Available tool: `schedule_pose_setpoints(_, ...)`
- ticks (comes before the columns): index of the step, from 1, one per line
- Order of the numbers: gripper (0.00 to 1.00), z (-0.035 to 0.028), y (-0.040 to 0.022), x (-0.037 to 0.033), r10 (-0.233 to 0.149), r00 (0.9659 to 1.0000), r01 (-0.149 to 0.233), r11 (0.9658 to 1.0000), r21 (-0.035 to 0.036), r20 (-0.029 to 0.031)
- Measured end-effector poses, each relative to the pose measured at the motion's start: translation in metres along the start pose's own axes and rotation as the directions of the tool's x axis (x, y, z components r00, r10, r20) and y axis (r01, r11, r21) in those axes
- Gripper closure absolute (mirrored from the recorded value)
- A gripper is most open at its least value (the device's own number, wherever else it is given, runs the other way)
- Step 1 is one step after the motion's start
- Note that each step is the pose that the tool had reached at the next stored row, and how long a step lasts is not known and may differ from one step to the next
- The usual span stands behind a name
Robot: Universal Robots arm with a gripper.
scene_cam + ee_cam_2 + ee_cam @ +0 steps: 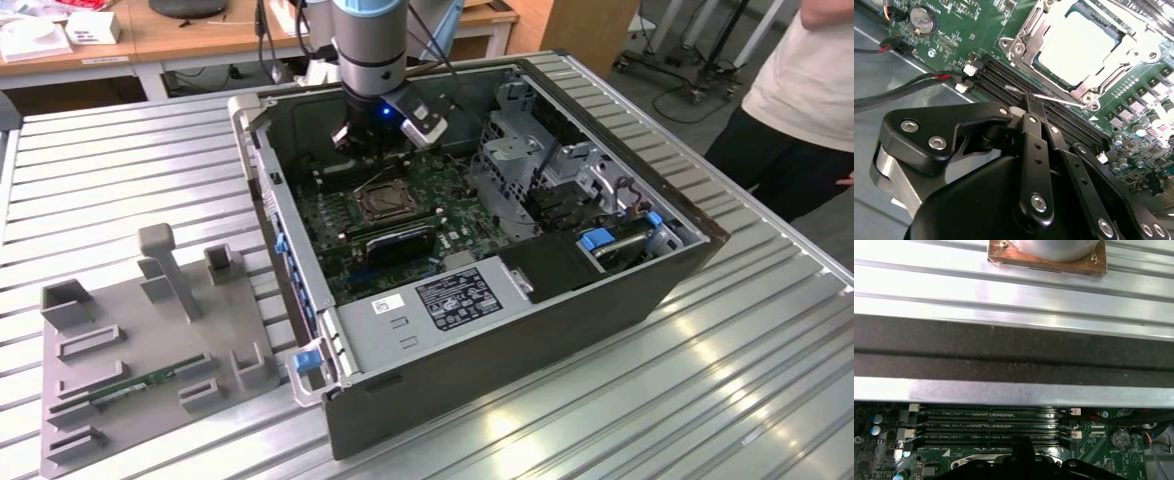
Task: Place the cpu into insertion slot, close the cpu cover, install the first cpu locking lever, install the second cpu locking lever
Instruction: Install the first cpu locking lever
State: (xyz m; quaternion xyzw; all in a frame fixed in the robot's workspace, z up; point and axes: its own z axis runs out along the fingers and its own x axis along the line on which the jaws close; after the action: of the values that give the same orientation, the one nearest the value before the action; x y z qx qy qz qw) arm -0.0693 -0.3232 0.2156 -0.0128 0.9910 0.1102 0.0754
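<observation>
Open computer case (534,330) on a ribbed table (134,170). The arm reaches down inside the case's far-left corner, close to the case wall (1004,360). The cpu (1079,47) sits in the insertion slot (380,203), its pale top framed by the lowered cpu cover (1026,47). The gripper (1027,100) has its fingers drawn together over the memory slots (1004,80), tips at a thin locking lever (1064,101) along the socket's edge. Whether they pinch it cannot be told.

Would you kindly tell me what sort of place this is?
Probably a robotics lab: an open computer case lies on a ribbed metal table, a robot arm reaches into it, wooden desks behind.
</observation>
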Motion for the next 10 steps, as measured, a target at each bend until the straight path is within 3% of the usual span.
schedule_pose_setpoints(2,0.89,0.0000,0.0000,0.0003,0.001,1.0000,-0.001,1.0000,-0.0062,0.0019)
schedule_pose_setpoints(6,0.89,-0.0004,0.0000,0.0007,0.001,1.0000,-0.001,1.0000,-0.0072,0.0028)
schedule_pose_setpoints(10,0.89,-0.0012,0.0000,0.0044,-0.001,1.0000,0.001,1.0000,-0.0078,0.0097)
